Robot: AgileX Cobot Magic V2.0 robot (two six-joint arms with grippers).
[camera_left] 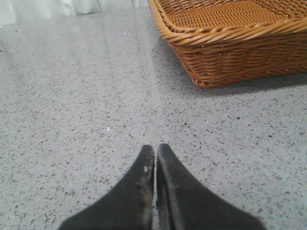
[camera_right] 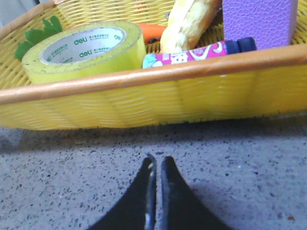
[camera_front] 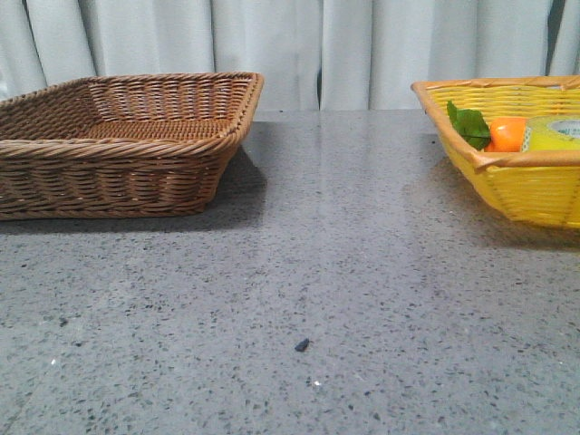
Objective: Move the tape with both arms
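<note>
Tape (camera_right: 84,50) lies tilted in yellow basket (camera_front: 526,186), at my 2 o'clock, untouched; right gripper (camera_right: 156,165) and left gripper (camera_left: 155,153) both pressed together, empty; transfer unstarted; next I'd part right fingers, reach over rim.

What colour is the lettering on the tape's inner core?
Green, on a white core of the tape; clearest in the right wrist view.

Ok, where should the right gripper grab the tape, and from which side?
Probably from above. The tape lies tilted in the yellow basket, hole up; put one finger in the core, one outside the wall. The rim blocks a level approach by the right gripper.
</note>
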